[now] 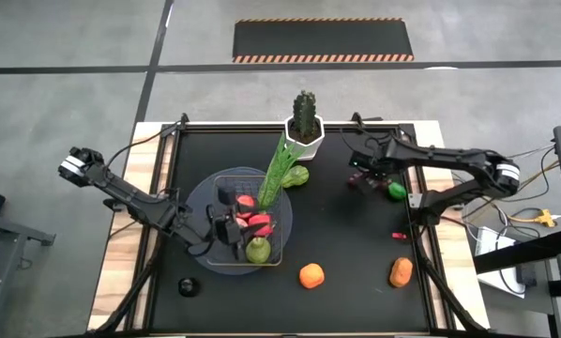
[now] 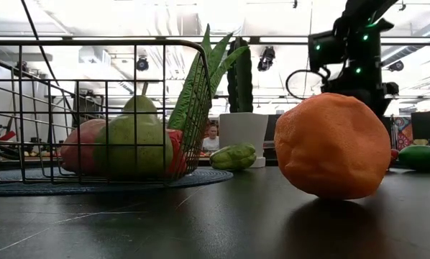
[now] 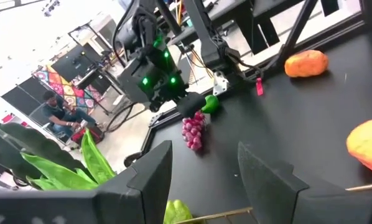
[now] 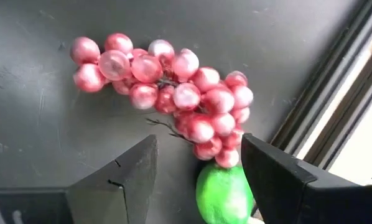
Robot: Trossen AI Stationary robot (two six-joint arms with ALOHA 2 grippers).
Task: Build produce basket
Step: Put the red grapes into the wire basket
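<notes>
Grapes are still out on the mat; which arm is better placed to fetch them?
Probably the right. Its pincer hangs open just over the grapes beside a green fruit, while the left pincer sits open over the basket, across the table.

basket (image 1: 226, 178): table's left half | cactus pot (image 1: 304, 131): behind it | grapes (image 4: 167, 87): right, beside lime (image 4: 223, 194)

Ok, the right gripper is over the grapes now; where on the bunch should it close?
Judging by the right wrist view, take the grapes across the narrower lower end, coming straight down. The right gripper is open, and that tip lies between its fingers. The green fruit touches the tip, so it may get pinched too.
</notes>
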